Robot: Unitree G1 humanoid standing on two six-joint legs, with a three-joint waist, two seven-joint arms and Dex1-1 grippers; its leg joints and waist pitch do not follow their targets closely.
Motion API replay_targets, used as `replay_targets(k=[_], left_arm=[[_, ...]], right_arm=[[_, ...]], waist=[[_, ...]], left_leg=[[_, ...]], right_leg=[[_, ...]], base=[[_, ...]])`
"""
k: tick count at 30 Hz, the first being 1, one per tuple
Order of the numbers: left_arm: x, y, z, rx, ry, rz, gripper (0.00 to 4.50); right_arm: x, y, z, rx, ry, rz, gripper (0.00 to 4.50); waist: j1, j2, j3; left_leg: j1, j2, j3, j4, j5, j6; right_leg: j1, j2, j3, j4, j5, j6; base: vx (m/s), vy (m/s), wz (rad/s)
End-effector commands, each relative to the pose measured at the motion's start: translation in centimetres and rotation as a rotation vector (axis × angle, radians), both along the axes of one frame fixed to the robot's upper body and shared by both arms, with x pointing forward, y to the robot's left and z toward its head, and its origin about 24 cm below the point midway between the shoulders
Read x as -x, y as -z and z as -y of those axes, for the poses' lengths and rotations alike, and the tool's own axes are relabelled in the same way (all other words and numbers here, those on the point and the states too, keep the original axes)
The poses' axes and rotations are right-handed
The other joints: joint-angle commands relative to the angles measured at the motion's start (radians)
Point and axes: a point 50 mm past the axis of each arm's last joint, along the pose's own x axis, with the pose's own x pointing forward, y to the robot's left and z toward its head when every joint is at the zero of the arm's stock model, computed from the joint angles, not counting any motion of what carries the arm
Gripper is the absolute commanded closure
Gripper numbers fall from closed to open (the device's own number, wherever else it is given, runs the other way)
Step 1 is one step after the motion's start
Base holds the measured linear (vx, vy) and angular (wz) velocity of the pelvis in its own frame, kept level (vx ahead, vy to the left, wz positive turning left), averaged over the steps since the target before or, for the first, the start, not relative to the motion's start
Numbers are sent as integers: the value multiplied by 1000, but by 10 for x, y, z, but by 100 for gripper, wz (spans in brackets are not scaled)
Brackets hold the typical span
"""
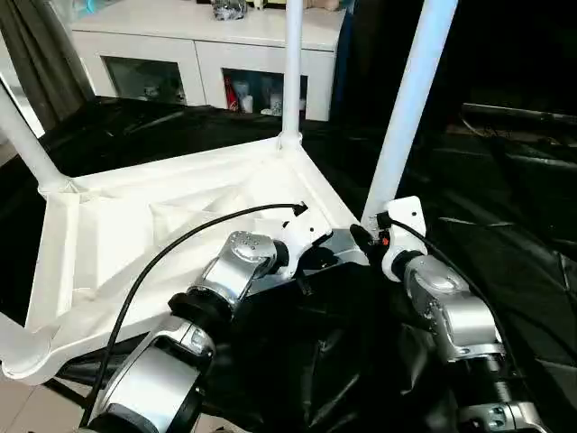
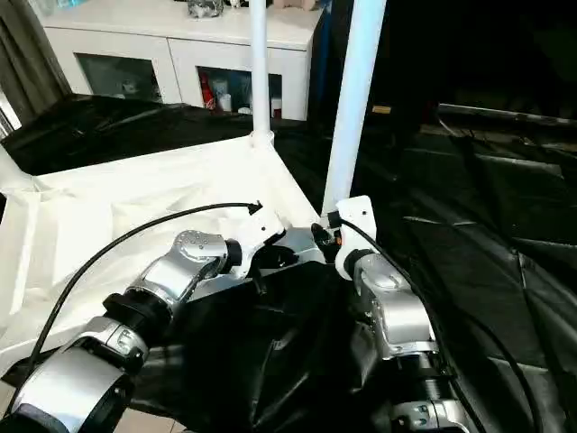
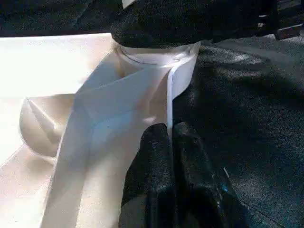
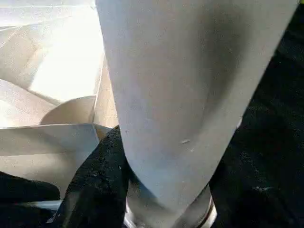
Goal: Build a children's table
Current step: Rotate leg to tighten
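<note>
**Right gripper clasps a leg at the near corner**

The table top [image 1: 135,234] lies upside down at centre-left on black sheeting [image 1: 505,207]. At frame centre the right gripper [image 4: 161,190] grips the leg [image 1: 410,108] near its socket. Just beside it, the left gripper [image 3: 171,142], fingers pressed together, touches the top's rim.

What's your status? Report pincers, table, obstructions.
Left pincer shut on tabletop rim. Right pincer around leg at socket. Tabletop upside down. Nothing blocking.
</note>
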Motion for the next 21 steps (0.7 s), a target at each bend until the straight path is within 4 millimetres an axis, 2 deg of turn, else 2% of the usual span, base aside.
replay_targets(k=[1, 2, 3, 5, 7, 8, 10, 11, 12, 14, 15, 16, 19, 20, 21], left_arm=[[1, 5, -1, -31, 17, -14, 450], [2, 6, -5, -37, 40, -20, 450], [3, 6, -9, -42, 57, -29, 450], [4, 6, -14, -44, 86, -40, 450], [4, 5, -20, -45, 111, -47, 450], [4, 3, -24, -44, 134, -58, 450], [4, 2, -27, -43, 143, -69, 450], [5, 0, -30, -36, 183, -81, 450], [5, -1, -31, -34, 193, -84, 450], [6, -2, -33, -30, 216, -97, 450], [14, -6, -38, 1, 326, -135, 450], [18, -7, -42, 15, 384, -162, 450], [24, -8, -49, 18, 444, -191, 450], [26, -7, -54, 9, 459, -209, 450], [28, -7, -57, 5, 468, -224, 450]], right_arm=[[9, 17, -18, 1, -122, -82, 256], [9, 13, -18, 2, -176, -62, 202], [9, 10, -17, -9, -203, -55, 188], [10, 6, -16, -35, -264, -53, 182], [13, 2, -15, -43, -363, -55, 168], [18, -1, -12, -35, -465, -59, 145], [22, -3, -11, -33, -520, -64, 141], [28, -6, -8, -41, -611, -69, 141], [29, -7, -8, -43, -631, -71, 141], [33, -9, -6, -47, -676, -75, 141], [39, -12, 0, -48, -772, -82, 141], [43, -13, 3, -40, -816, -89, 141], [48, -14, 9, -26, -889, -108, 141], [51, -14, 12, -26, -922, -129, 141], [53, -15, 14, -30, -941, -141, 141]], waist=[[-6, -2, -43], [-5, 1, -44], [-7, 3, -45], [-8, 5, -49], [-10, 3, -53], [-9, 2, -54], [-7, 1, -53], [-6, -1, -52], [-1, -1, -51], [0, 0, -48], [-1, -6, -46], [3, -4, -46], [4, 1, -47], [4, -3, -48], [8, -2, -46]], left_leg=[[-1, 8, -4, -75, -301, -15], [-1, 8, -4, -75, -298, -15], [-2, 9, -4, -74, -294, -11], [-5, 8, -3, -71, -261, -3], [-6, 7, -1, -63, -211, 11], [-8, 7, -1, -61, -195, 16], [-10, 8, 1, -59, -169, 38], [-8, 8, 3, -58, -174, 42], [-7, 11, 2, -59, -182, 47], [-7, 14, 3, -63, -201, 47], [-7, 14, 3, -64, -218, 42], [-7, 17, 2, -65, -226, 44], [-4, 23, 4, -64, -221, 48], [-4, 23, 5, -64, -221, 48], [-4, 23, 5, -63, -217, 50]], right_leg=[[42, -51, 32, -91, -335, -128], [42, -52, 32, -90, -330, -129], [44, -51, 32, -88, -313, -132], [47, -49, 32, -81, -240, -152], [55, -48, 31, -70, -128, -188], [57, -48, 31, -66, -98, -198], [60, -49, 29, -61, -44, -224], [59, -50, 29, -64, -53, -227], [62, -51, 29, -64, -76, -228], [58, -52, 28, -68, -133, -228], [57, -53, 28, -72, -177, -223], [58, -55, 29, -72, -205, -218], [51, -54, 30, -67, -173, -239], [50, -53, 30, -66, -166, -243], [51, -53, 30, -64, -157, -247]], base=[[0, 0, 0], [0, 0, 0], [0, 0, 0], [0, 0, 0], [0, 0, 0], [0, 0, 0], [0, 0, 0], [0, 0, 0], [0, 0, 0], [0, 0, 0], [0, 0, 0], [0, 0, 0], [0, 0, 0], [0, 0, 0], [0, 0, 0]])
